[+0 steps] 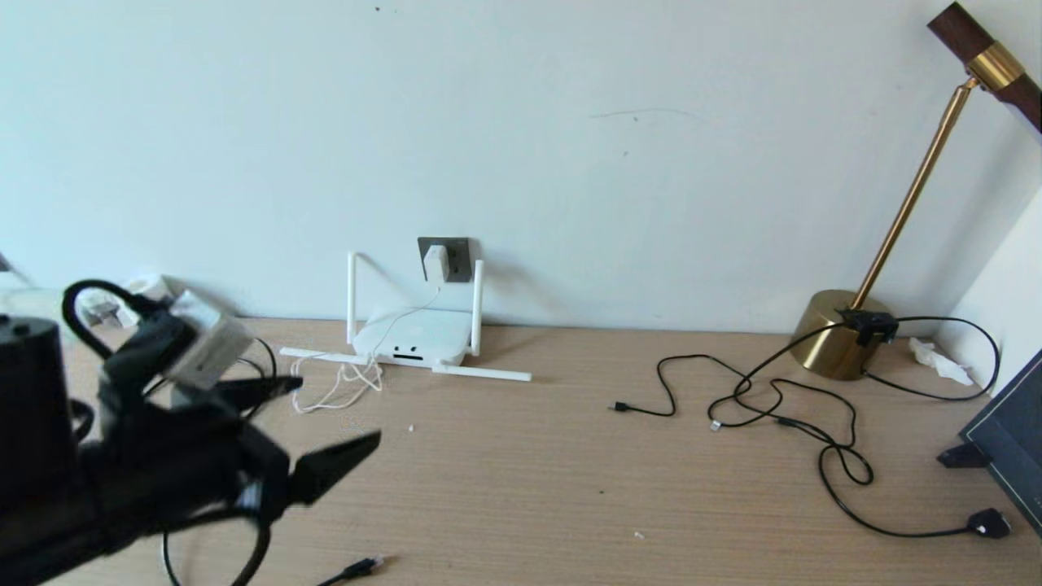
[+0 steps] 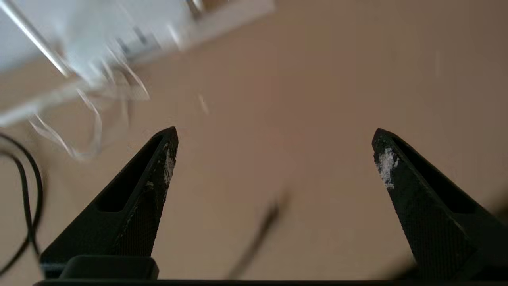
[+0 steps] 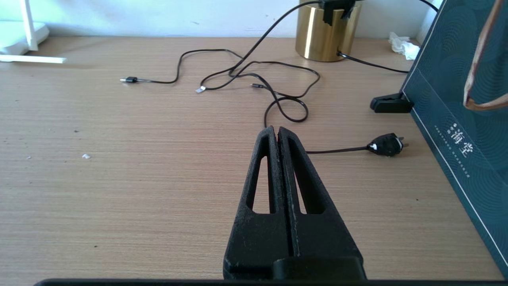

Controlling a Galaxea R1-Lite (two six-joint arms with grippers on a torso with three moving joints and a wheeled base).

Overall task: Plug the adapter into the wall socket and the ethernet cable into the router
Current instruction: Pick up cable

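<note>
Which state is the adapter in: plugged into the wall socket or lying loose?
Plugged in. The adapter sits on the wall socket above the router, its cord hanging down.

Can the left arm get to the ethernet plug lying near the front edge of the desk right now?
Probably yes. The left gripper is open and empty, and the ethernet cable plug lies on bare desk just in front of it with nothing between. The adapter already sits in the wall socket.

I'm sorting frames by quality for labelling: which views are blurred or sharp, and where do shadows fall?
Left wrist view: the flat white router and its thin white cord are smeared by motion blur, while the left gripper, jaws wide open, stays sharp. Head view: mostly sharp, the left arm soft; soft shadows beside the router antennas. Right wrist view: crisp across the wooden table.
</note>
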